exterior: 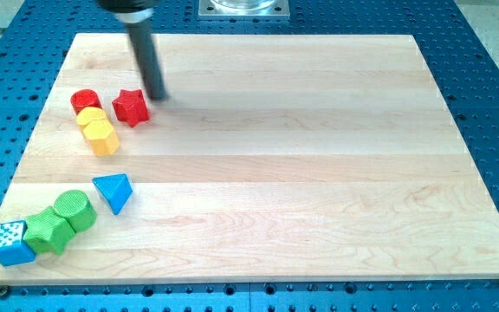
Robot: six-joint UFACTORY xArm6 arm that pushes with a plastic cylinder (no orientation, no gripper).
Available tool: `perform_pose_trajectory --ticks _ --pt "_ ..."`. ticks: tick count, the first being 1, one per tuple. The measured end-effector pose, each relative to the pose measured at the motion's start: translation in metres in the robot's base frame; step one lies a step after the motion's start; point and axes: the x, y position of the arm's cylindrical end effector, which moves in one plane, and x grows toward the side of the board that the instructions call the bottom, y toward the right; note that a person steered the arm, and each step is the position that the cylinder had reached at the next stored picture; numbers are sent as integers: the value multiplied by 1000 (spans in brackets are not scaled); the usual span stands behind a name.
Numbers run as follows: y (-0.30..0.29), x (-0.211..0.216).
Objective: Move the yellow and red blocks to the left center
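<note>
My tip (158,95) rests on the board just up and right of the red star block (131,107), close to it or touching. A red cylinder (85,100) lies to the star's left. Right below the cylinder sit two yellow blocks touching each other: a rounded one (93,119) and a hexagonal one (102,138). All of these are at the view's upper left part of the wooden board (301,156).
At the view's lower left lie a blue triangular block (113,191), a green cylinder (74,210), a green star-like block (48,232) and a blue speckled cube (9,243) near the board's corner. The blue perforated table (492,104) surrounds the board.
</note>
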Motion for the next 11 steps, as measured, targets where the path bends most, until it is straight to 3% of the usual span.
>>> perform_pose_trajectory --ticks 1,2,3,4,5,6,7,8,9,11 --pt "62 26" --pt "12 64" --pt "-45 68" --pt "-48 118" --pt "-66 138" --pt "-98 108" --pt "-110 104" --pt "-17 95" --pt "7 46" --pt "-60 35"
